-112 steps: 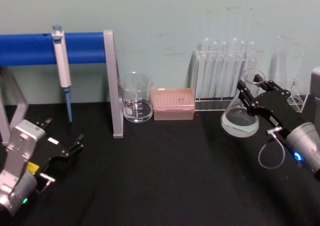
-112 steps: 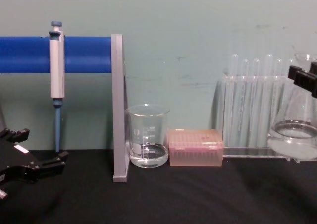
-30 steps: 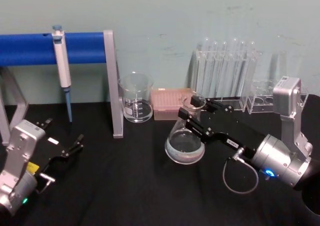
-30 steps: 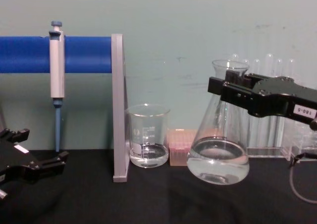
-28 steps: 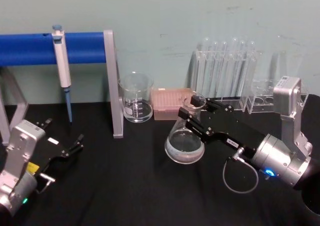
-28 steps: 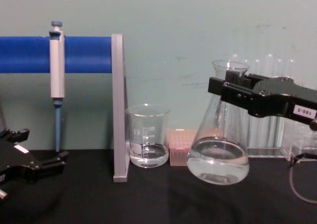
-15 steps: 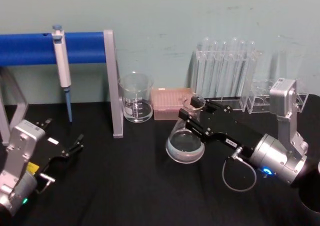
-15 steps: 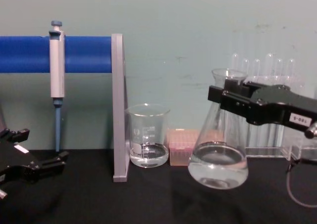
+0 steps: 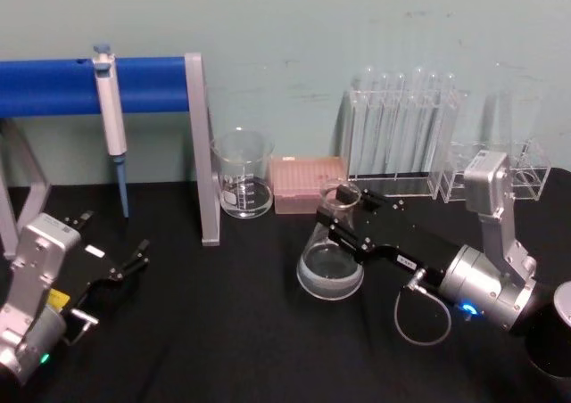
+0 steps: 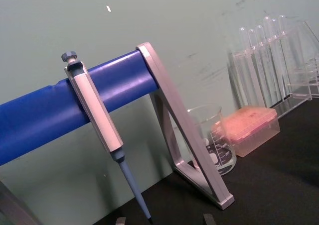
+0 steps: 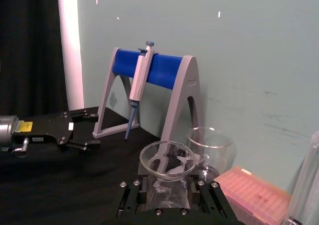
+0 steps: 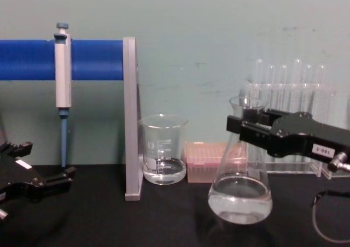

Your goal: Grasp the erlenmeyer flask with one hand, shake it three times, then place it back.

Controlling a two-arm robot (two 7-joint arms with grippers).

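Right black gripper (image 9: 337,214) is clenching its fingers around the neck of the clear glass conical erlenmeyer flask (image 9: 330,265), holding it upright against spills, base low at mid-surface (image 9: 223,332). Left gripper (image 9: 111,238) is idling, fingers spread, near the front-left corner.

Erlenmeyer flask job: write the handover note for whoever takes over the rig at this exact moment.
Right end effector: shut on the neck of the erlenmeyer flask, mid-table, in front of the pink box.
Left end effector: open, parked low at the left.
Done: flask grasped; shake count cannot be told from this moment.
Left: confirm the shakes, set the flask down, release.
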